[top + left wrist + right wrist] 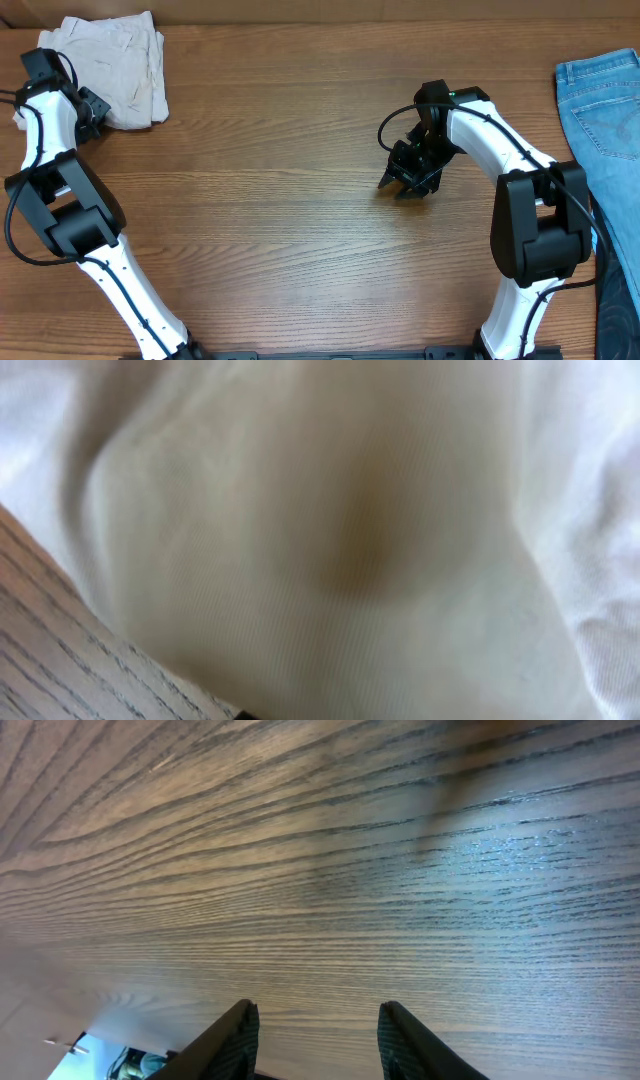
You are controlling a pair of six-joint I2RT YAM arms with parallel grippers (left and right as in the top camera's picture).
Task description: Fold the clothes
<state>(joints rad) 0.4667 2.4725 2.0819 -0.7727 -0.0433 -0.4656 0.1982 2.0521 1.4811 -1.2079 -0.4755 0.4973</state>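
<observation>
The light beige shorts lie folded in a compact bundle at the table's far left corner. My left gripper is at the bundle's lower left edge, pressed against the cloth. The left wrist view is filled by blurred beige cloth with a strip of wood table at lower left; its fingers are hidden, so I cannot tell their state. My right gripper hovers over bare table at centre right, far from the shorts. In the right wrist view its fingers are open and empty above the wood.
Blue jeans lie at the table's right edge, with darker cloth below them. The wood table spans between the two arms.
</observation>
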